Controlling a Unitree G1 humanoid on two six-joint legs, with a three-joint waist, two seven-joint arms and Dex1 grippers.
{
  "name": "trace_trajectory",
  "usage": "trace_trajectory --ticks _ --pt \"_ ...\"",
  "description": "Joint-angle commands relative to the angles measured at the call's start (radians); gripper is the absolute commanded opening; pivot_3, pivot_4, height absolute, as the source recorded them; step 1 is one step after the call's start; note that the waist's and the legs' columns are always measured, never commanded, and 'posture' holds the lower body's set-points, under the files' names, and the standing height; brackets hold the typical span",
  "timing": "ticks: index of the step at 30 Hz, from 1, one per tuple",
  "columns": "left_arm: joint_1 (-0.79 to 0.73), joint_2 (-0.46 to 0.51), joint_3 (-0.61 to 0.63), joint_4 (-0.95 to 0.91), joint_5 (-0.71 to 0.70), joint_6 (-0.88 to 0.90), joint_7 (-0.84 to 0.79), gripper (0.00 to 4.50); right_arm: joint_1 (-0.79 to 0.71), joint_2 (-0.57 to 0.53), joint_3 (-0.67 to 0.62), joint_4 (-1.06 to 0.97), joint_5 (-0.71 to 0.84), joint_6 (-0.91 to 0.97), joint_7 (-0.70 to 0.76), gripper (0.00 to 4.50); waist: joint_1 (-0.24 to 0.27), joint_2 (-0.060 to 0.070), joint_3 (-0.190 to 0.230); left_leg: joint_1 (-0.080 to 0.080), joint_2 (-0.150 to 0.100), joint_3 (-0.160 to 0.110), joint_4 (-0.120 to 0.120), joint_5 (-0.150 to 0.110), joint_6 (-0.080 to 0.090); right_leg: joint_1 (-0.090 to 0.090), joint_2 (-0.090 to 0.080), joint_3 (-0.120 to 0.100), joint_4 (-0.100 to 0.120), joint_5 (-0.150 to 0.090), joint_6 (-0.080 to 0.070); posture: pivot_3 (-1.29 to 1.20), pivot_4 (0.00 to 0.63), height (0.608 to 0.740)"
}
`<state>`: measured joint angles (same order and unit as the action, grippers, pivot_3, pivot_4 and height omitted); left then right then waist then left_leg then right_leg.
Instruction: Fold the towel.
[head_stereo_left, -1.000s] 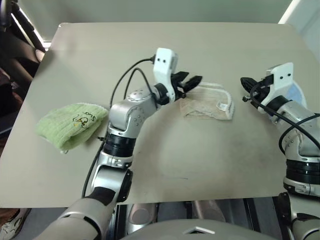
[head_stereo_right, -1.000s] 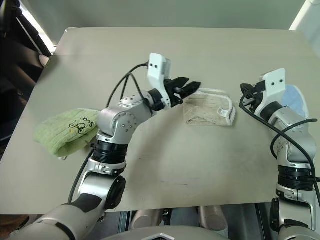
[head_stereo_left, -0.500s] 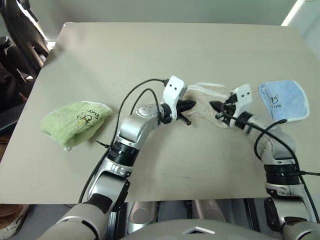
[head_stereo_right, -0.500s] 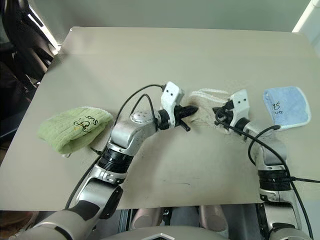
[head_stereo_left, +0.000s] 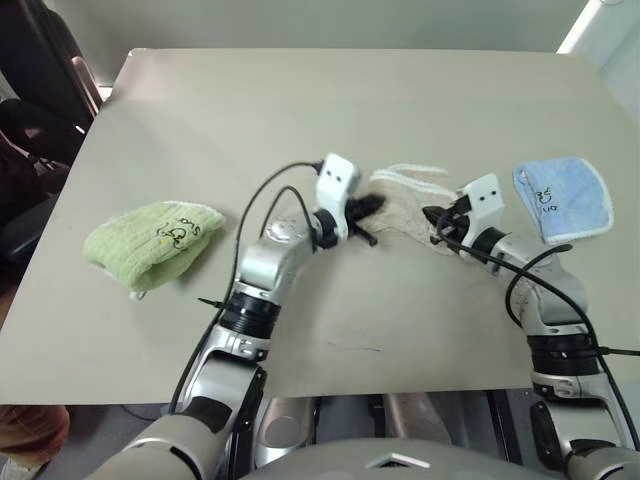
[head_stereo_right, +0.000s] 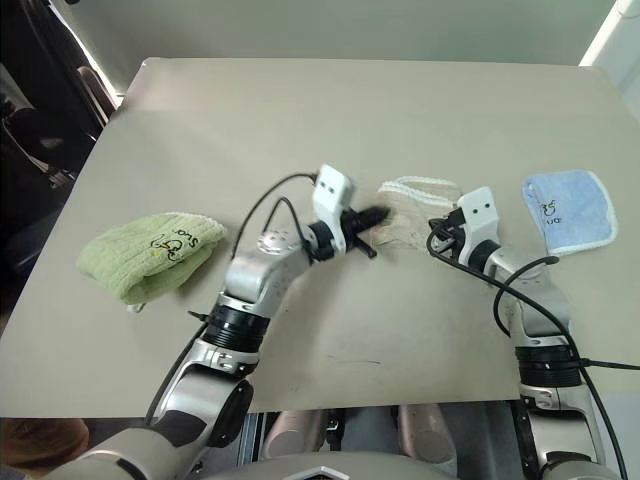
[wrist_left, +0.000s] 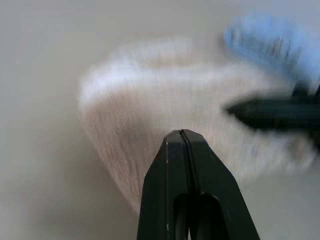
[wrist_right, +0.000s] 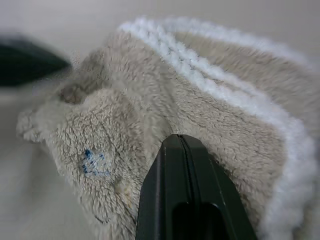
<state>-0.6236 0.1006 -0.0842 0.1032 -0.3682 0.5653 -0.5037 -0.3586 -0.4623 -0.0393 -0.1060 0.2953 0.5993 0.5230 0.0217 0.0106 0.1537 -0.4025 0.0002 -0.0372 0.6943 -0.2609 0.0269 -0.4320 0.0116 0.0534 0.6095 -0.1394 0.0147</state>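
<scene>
From the head views, the towel (head_stereo_left: 408, 203) lay near the middle of the table (head_stereo_left: 330, 100), already bunched into a small folded heap with its white edge curling along the far side. The left gripper (head_stereo_left: 372, 204) met it from the left and the right gripper (head_stereo_left: 432, 215) from the right, both low at the cloth. A green towel (head_stereo_left: 152, 242) sat well off to the left and a blue towel (head_stereo_left: 562, 198) off to the right, both apart from the work.

In the left wrist view, the left gripper's fingers (wrist_left: 186, 170) were pressed together, their tips against the towel's near edge; I couldn't tell whether any cloth was pinched between them.

In the right wrist view, the right gripper's fingers (wrist_right: 187, 175) were likewise closed, tips buried in the pile beside the small blue mark (wrist_right: 94, 162).

I'd judge the fold mostly made but loose and lumpy; tidying and flattening seemed to remain.
</scene>
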Motion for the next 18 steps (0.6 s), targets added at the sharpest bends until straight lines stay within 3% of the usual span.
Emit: trace_trajectory --ticks 1,11,14,18 --pt "-0.012 0.007 0.105 -0.134 -0.104 0.034 0.003 0.03 -0.006 -0.038 -0.071 -0.106 0.052 0.000 0.030 0.00 0.000 0.000 0.000 0.000 0.000 0.000 0.000 0.000 0.000 0.000 0.000 0.000 0.000 0.000 0.000 0.00 0.150 0.735" --pt "0.001 0.058 0.235 -0.197 -0.197 0.110 0.078 0.03 -0.049 -0.076 -0.131 -0.026 0.085 0.038 0.029 0.00 -0.001 0.000 0.000 0.001 0.000 0.001 0.003 -0.001 0.001 0.001 0.000 0.002 0.000 0.000 0.001 0.00 0.150 0.735" --pt "0.018 0.061 0.226 -0.212 -0.200 0.117 0.089 0.00 -0.074 -0.064 -0.142 0.035 0.106 0.089 0.017 0.56 -0.002 0.000 0.000 0.001 0.000 0.002 0.003 -0.001 0.002 0.001 0.000 0.003 0.000 0.001 0.001 0.00 0.150 0.735" --pt "0.049 0.056 0.213 -0.250 -0.212 0.133 0.106 0.00 -0.092 -0.036 -0.174 0.076 0.152 0.164 -0.005 1.93 -0.002 0.000 0.000 0.001 0.000 0.002 0.003 -0.001 0.002 0.000 0.000 0.003 0.000 0.001 0.001 0.00 0.150 0.735"
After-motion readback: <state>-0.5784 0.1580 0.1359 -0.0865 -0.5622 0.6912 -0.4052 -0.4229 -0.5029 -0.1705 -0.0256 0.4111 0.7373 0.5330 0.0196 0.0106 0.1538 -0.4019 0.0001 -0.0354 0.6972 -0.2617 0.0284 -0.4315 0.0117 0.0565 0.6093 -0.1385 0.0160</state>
